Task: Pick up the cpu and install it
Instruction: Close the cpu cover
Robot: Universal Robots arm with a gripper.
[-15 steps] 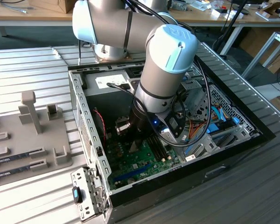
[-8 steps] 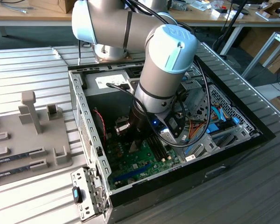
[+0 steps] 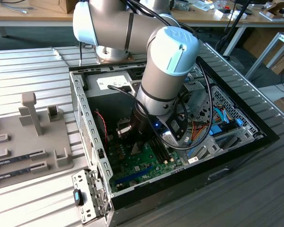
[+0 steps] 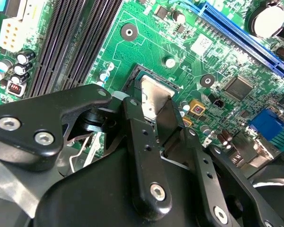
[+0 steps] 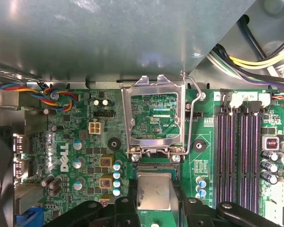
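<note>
Jaws of the black two-fingered gripper (image 4: 154, 109) were clamped on the flat square silvery-topped cpu (image 5: 155, 191), level directly above the green motherboard's (image 5: 99, 142) dark socket (image 5: 154, 166), just beside its opened metal frame (image 5: 128, 118).

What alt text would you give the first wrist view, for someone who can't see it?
A flat square silvery metal chip is gripped in the black robot hand, at the socket of a green circuit board. The socket's hinged metal frame stands open beside it.
</note>
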